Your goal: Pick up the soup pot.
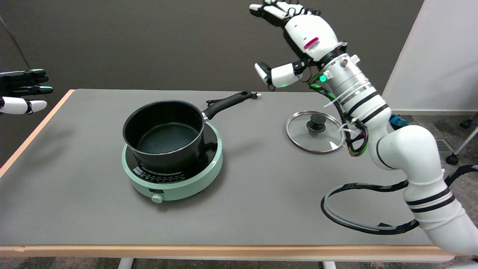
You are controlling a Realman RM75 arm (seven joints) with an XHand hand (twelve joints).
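Black soup pot point(164, 134), uncovered and upright, seated on the green cooker point(175, 183); long handle angled toward upper right.

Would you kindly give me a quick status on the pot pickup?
Right robot hand open, raised beyond handle end. Black long-handled soup pot sits untouched on mint-green round cooktop. Glass lid lies apart on table; nothing blocking handle.

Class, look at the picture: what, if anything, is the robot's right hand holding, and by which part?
Nothing. The right hand is open in the air, clear of the soup pot and its handle.
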